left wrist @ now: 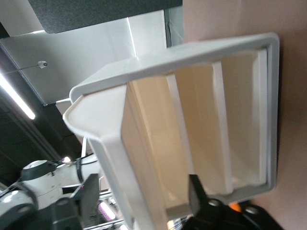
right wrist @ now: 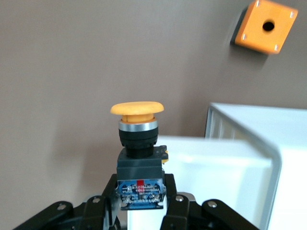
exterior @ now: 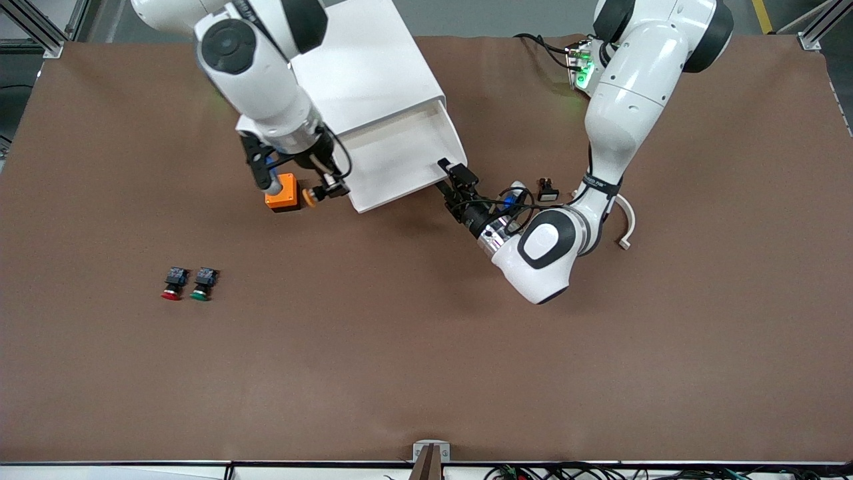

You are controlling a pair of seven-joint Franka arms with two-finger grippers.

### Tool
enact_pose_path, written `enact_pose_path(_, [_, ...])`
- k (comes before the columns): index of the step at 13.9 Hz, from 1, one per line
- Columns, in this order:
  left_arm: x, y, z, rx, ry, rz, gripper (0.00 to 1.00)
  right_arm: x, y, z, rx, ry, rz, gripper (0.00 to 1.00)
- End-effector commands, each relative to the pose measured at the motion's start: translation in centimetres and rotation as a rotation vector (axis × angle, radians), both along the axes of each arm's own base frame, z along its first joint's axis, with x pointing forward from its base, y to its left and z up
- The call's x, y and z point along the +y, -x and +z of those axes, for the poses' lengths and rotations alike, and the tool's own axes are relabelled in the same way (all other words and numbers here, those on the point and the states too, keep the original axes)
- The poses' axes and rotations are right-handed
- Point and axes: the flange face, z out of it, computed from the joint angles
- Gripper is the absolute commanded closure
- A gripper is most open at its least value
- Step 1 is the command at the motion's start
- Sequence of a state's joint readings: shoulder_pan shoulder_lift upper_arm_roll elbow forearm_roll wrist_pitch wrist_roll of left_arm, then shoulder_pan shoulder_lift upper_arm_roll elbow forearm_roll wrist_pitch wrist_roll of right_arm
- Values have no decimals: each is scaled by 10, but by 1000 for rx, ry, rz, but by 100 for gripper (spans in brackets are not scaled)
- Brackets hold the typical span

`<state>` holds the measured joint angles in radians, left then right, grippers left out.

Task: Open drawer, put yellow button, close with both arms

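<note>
- The yellow button [right wrist: 137, 143] is up in the air, clamped by its black-blue body between the fingers of the right gripper [exterior: 326, 187], cap pointing away from the wrist; it hangs just beside the front edge of the pulled-out drawer [exterior: 400, 160], over the table [exterior: 426, 347].
- The drawer, top one of the white cabinet [exterior: 363, 67], stands pulled out toward the front camera; the closed drawers below it show white ribs on their fronts in the left wrist view.
- The left gripper [exterior: 456, 180] sits at the drawer's corner on the left arm's side, its black fingers [left wrist: 199, 201] spread apart around the drawer's front rim and gripping nothing.
- An orange box [exterior: 285, 193] with a round hole in its face lies on the table near the drawer's front corner, well below the space where the button hangs.
- A small black part [exterior: 548, 192] lies on the table near the left arm's wrist.
- A red-capped button [exterior: 173, 283] and a green-capped button [exterior: 202, 284] lie side by side, nearer to the front camera, toward the right arm's end of the table and well apart from the cabinet.
</note>
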<state>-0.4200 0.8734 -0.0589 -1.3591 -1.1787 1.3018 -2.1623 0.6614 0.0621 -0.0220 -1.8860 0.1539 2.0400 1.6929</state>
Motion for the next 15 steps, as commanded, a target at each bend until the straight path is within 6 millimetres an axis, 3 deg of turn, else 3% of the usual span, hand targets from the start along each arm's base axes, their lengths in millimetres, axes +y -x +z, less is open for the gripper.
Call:
enact_pose_path(1, [0, -14, 7, -55, 119, 40, 0, 27, 13, -5, 9, -4, -1, 100])
enact_pose_path(6, [19, -41, 27, -218, 374, 128, 0, 76, 44, -27, 16, -4, -18, 100])
enact_pose_path(10, [33, -69, 63, -492, 570, 119, 0, 102, 51, -39, 28, 1, -65, 100])
enact_pose_path(15, [39, -86, 70, -809, 680, 57, 0, 130, 59, -61, 46, 27, -82, 100])
